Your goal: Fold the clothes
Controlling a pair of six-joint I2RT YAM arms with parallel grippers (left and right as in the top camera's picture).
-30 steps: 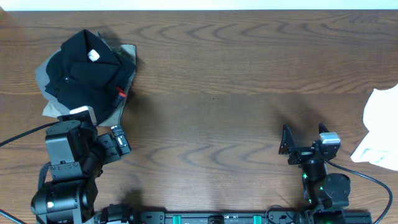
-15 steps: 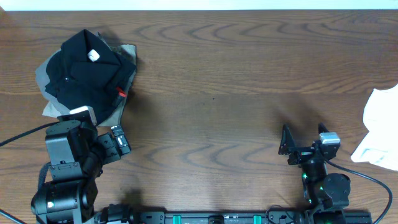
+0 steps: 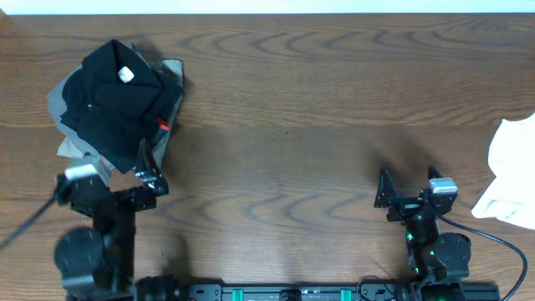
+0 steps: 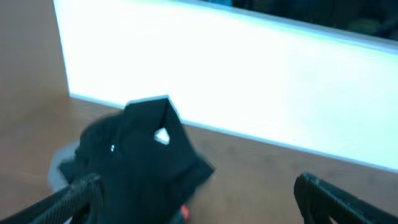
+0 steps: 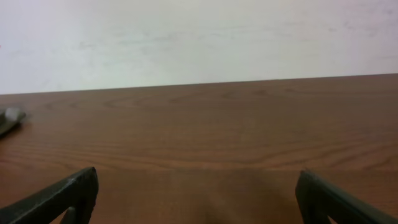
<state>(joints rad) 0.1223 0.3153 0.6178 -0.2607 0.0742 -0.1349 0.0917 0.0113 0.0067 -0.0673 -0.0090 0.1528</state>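
Clothes (image 3: 117, 100) lie bunched in one heap at the far left of the table (image 3: 284, 125), nothing folded yet. A black shirt (image 3: 113, 109) sits on top, over a grey piece (image 3: 60, 104). A white piece (image 3: 512, 167) lies well apart at the right edge.

My left gripper (image 4: 198, 183) is near the heap's near side, fingers spread wide and holding nothing. The wrist view is blurred, so I cannot tell whether a finger touches cloth. My right gripper (image 5: 198, 177) is also spread and empty over bare wood, close to the white piece.

Risks, as I judge them:
- The shirt overlaps the pieces beneath, so a low pinch could catch several layers and drag the whole heap.
- The heap lies close to the table's left edge (a sideways pull could send cloth over it).

Orientation: the heap's long axis runs roughly far to near. The shirt's label (image 3: 125, 74) sits towards the far end, so its neck likely points away from me. Sleeves and hem cannot be made out.
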